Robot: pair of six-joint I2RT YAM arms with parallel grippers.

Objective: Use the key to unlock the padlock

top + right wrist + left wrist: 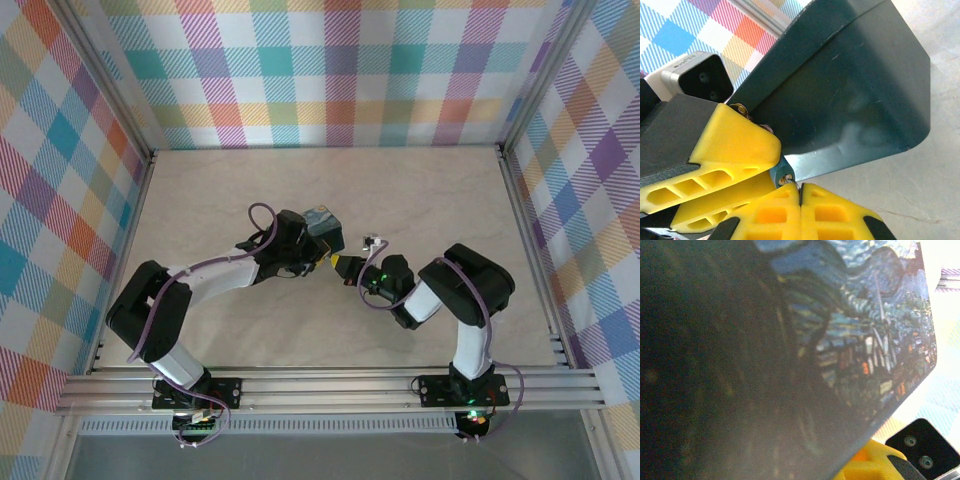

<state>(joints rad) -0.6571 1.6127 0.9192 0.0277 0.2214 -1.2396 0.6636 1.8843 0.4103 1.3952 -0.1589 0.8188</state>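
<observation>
From above: left gripper (320,252) up against the painted box (324,221) in the middle of the table (300,180), right gripper (345,267) just beside, tip to tip with it.

Left wrist: painted box close and tilted, night-sky print across its face.

Right wrist: 2 right pads pressed flat together. 2 left fingers (735,142) nearly closed under the box's edge, with the padlock (781,173) a blue sliver at their tips, against the right pads. Clamped on it or not — cannot tell.

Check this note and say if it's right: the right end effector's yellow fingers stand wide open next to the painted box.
Not right. The right wrist view shows the right end effector with its yellow fingers pressed shut, not wide open, next to the painted box.
</observation>
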